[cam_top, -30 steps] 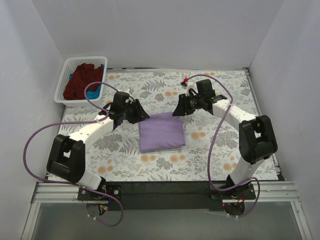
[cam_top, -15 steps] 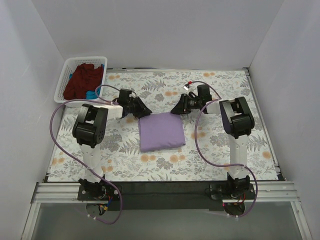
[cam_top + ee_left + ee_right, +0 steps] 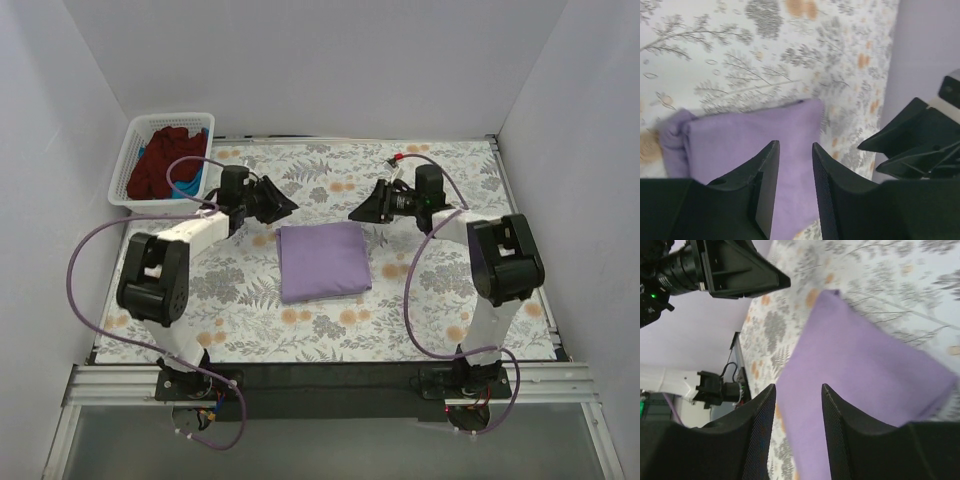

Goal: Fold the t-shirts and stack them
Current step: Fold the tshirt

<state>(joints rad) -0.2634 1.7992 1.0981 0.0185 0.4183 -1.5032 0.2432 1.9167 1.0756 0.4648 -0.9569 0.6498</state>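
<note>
Looking down from the overhead camera, you see the light lavender-purple cloth t-shirt (image 3: 323, 262) lying folded into a neat, roughly square packet on the floral-printed table cover (image 3: 440, 300). It sits about midway between your two arms.

Your left gripper (image 3: 288, 207) hangs just beyond the packet's far left corner, its tip pointing toward the right arm. Your right gripper (image 3: 354, 214) hangs just beyond the far right corner, pointing back at it. Neither touches the cloth.

From the left wrist camera, the two black ribbed fingers (image 3: 767, 185) stand a narrow gap apart with nothing between them, and the lavender packet shows below and past them. From the right wrist camera, the fingers (image 3: 762, 430) are parted a little wider, again with nothing gripped, and the folded shirt fills the view beyond them.

In the far left corner sits the white plastic lattice basket (image 3: 122, 178), well apart from the folded shirt. Inside it a crumpled dark maroon-red t-shirt (image 3: 160, 165) takes most of the room, with a bright blue t-shirt (image 3: 186, 188) showing at its near edge.
</note>
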